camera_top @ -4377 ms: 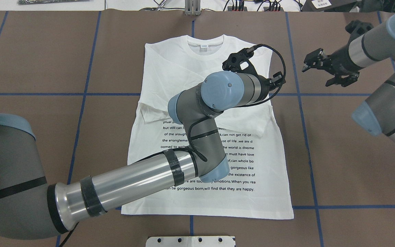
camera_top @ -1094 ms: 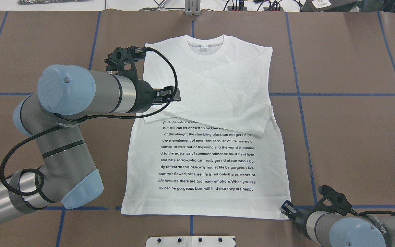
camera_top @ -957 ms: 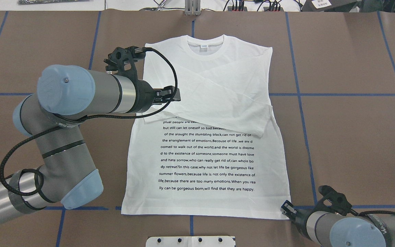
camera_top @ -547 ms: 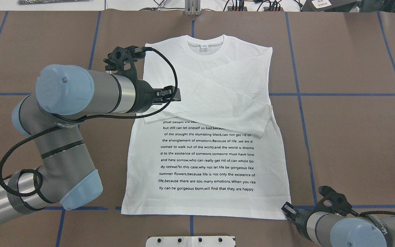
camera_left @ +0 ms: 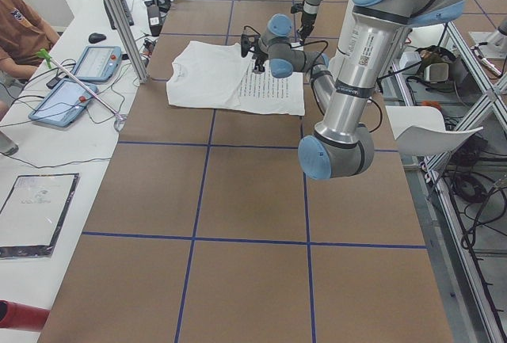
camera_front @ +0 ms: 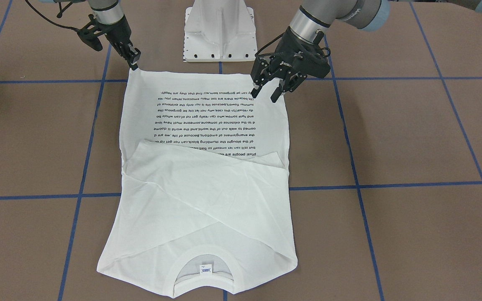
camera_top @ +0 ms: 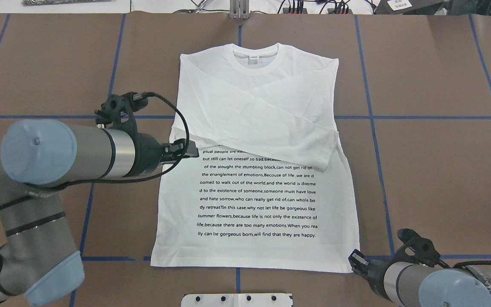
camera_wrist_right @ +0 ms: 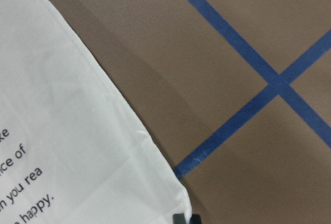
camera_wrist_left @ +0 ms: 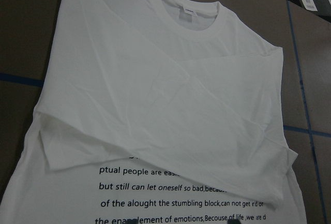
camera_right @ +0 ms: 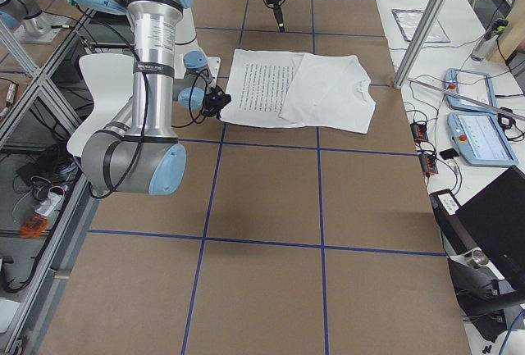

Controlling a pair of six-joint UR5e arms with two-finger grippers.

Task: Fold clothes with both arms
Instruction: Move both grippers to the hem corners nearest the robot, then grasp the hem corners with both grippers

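Note:
The white T-shirt (camera_top: 258, 128) lies flat, collar away from me, both sleeves folded across the chest above the black text block (camera_top: 258, 192). It also shows in the front view (camera_front: 207, 196) and in the left wrist view (camera_wrist_left: 155, 105). My left gripper (camera_top: 189, 150) is open and empty, raised over the shirt's left edge by the folded cuff; in the front view (camera_front: 266, 93) its jaws stand apart. My right gripper (camera_top: 353, 260) sits low at the near right hem corner. In the front view (camera_front: 134, 63) its tips meet that corner, and they look shut on it.
The white pedestal base (camera_top: 237, 299) stands at the table's near edge, close to the hem. Blue tape lines (camera_top: 433, 117) cross the brown table cover. A bench with tablets (camera_left: 75, 81) and a seated person lie beyond the far edge.
My left gripper has left the folded sleeve and moved back toward me and leftward along the shirt's left edge. My right gripper has come down toward me and closed on the hem corner, which has drawn in slightly.

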